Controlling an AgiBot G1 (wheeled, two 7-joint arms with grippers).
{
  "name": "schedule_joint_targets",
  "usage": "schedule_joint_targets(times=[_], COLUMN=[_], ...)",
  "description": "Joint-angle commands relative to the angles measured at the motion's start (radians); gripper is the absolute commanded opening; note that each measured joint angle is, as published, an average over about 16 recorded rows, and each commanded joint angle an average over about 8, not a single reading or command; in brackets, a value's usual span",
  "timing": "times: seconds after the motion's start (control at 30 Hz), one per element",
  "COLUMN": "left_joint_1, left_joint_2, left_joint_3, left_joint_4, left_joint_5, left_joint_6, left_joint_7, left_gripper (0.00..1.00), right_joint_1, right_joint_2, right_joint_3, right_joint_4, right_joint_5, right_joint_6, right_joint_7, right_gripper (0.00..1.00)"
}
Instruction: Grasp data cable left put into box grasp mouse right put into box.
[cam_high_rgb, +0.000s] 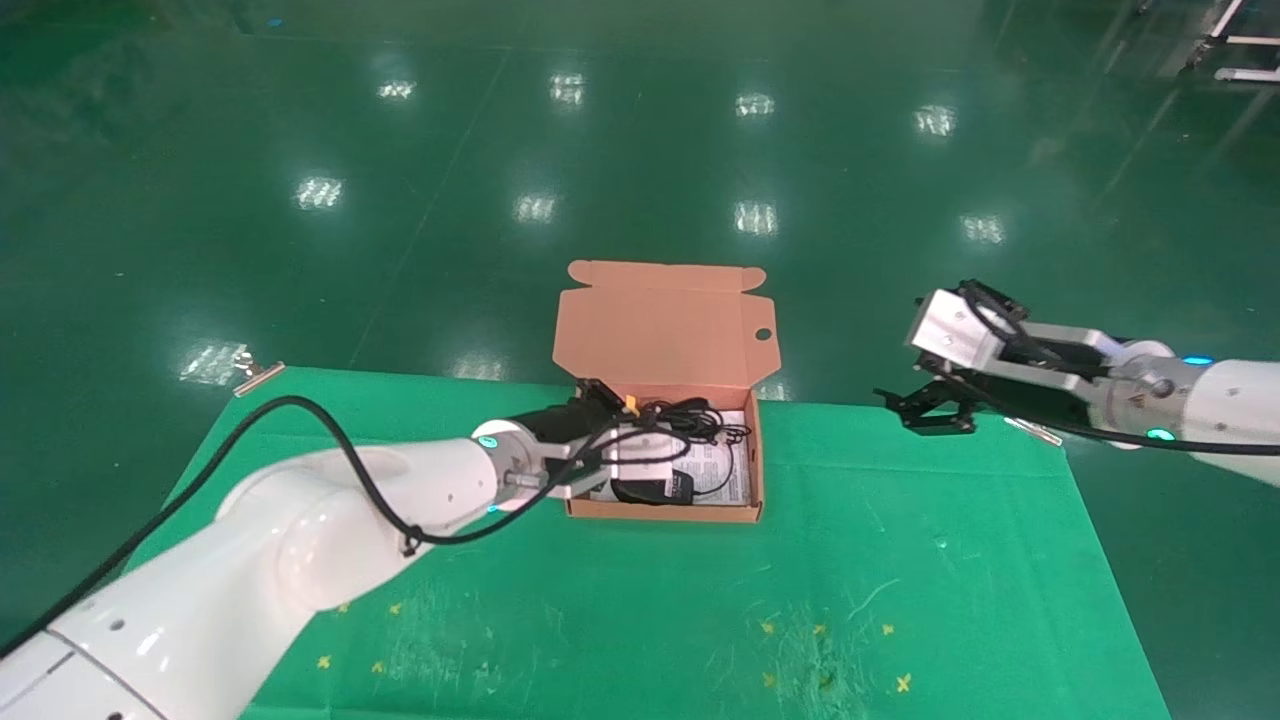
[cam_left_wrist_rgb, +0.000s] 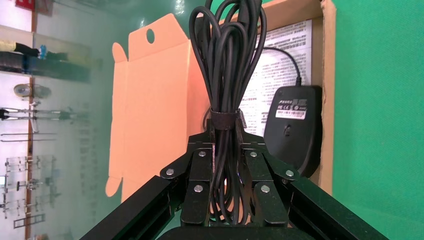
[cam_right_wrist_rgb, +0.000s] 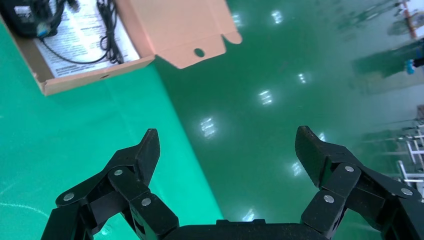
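Green cloth table (cam_high_rgb: 900, 600) edges a glossy green floor (cam_high_rgb: 400, 150)

Little can be read. A white leaflet (cam_left_wrist_rgb: 280, 75) lying in the box (cam_left_wrist_rgb: 327, 100) carries dense lines of small black print, too fine to make out in any view. The mouse (cam_left_wrist_rgb: 295, 125) lies underside up beside it and bears a white sticker (cam_left_wrist_rgb: 292, 113) with tiny print; above the sticker stand a small pale logo and a few round certification-type marks, none of them legible. Small yellow cross marks (cam_high_rgb: 903, 683) dot the green tabletop (cam_high_rgb: 900, 560).
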Motion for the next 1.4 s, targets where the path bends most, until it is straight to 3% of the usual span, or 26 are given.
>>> schedule_joint_targets(times=[0.03,0.13,0.17,0.37,0.4,0.43,1.0,1.4], left_joint_1=[0.0,-0.009,-0.012,-0.026,-0.027,-0.028,-0.03,-0.139], left_joint_2=[0.002,0.004,0.004,0.007,0.008,0.008,-0.023,-0.07], left_joint_3=[0.033,0.08,0.091,0.143,0.147,0.152,0.138,0.075], left_joint_4=[0.006,0.02,0.023,0.042,0.044,0.046,0.008,0.018], left_joint_5=[-0.024,-0.055,-0.062,-0.1,-0.104,-0.109,-0.126,-0.159], left_joint_6=[-0.023,-0.053,-0.06,-0.09,-0.092,-0.095,-0.068,-0.071], left_joint_7=[0.007,0.004,0.003,-0.011,-0.013,-0.014,-0.034,-0.12], left_gripper=[0.0,0.02,0.1,0.85,0.96,1.0,1.0,1.0], right_joint_1=[0.004,0.009,0.011,0.015,0.016,0.016,0.018,0.103], right_joint_2=[0.027,0.051,0.056,0.078,0.08,0.083,0.076,0.115], right_joint_3=[-0.007,-0.013,-0.014,-0.023,-0.024,-0.025,-0.022,0.006], right_joint_4=[0.035,0.077,0.087,0.132,0.136,0.14,0.128,0.207], right_joint_5=[-0.023,-0.057,-0.065,-0.106,-0.11,-0.114,-0.105,-0.179], right_joint_6=[0.004,0.009,0.011,0.014,0.015,0.015,0.017,0.022], right_joint_7=[0.039,0.094,0.106,0.157,0.159,0.163,0.152,0.122], right_gripper=[1.0,1.0,1.0,1.0,1.0,1.0,1.0,1.0])
